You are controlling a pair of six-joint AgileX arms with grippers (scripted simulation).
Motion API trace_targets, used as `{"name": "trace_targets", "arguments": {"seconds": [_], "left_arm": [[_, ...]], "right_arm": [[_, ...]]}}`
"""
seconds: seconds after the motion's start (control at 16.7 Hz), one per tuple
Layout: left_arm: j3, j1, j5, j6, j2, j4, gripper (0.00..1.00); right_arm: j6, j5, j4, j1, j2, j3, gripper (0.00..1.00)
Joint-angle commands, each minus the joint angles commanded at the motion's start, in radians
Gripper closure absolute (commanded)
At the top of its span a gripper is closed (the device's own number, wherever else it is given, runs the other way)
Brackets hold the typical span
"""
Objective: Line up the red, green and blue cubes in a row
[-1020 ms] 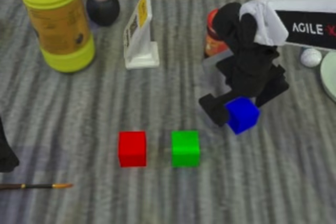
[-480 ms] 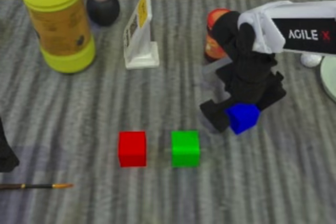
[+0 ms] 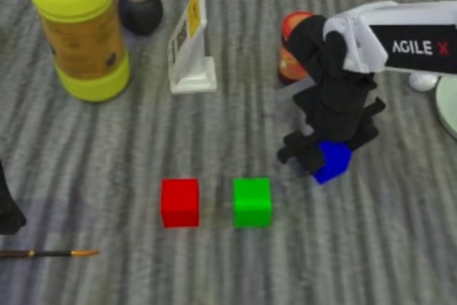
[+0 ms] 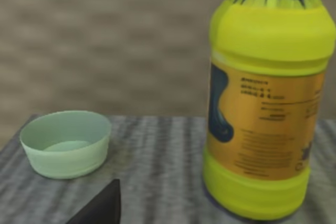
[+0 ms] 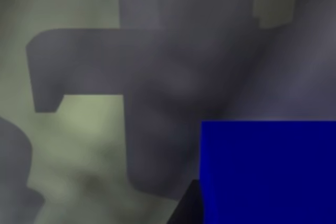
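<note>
Here, right claw [image 3: 327, 149] clamped on the blue cube [image 3: 332, 161], right of and slightly behind the green cube [image 3: 252, 202]. Red cube [image 3: 179, 203] beside the green one on the bench [image 3: 214, 126], a gap between. Left arm parked at the left edge, claw state impossible to tell.

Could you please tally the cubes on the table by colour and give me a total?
Red cube: 1
Green cube: 1
Blue cube: 1, between the jaws of the right gripper
Total: 3 cubes
</note>
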Motion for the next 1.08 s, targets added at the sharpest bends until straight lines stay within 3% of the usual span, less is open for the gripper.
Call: {"name": "trace_targets", "arguments": {"seconds": [0.12,0.18,0.72,1.08], "left_arm": [[0.0,0.0,0.0,0.0,0.0,0.0,0.0],[0.0,0.0,0.0,0.0,0.0,0.0,0.0],[0.0,0.0,0.0,0.0,0.0,0.0,0.0],[0.0,0.0,0.0,0.0,0.0,0.0,0.0]], "right_arm": [[0.0,0.0,0.0,0.0,0.0,0.0,0.98],[0.0,0.0,0.0,0.0,0.0,0.0,1.0],[0.0,0.001,-0.005,-0.001,-0.005,0.004,1.0],[-0.001,0.0,-0.194,0.005,-0.07,0.119,1.0]]}}
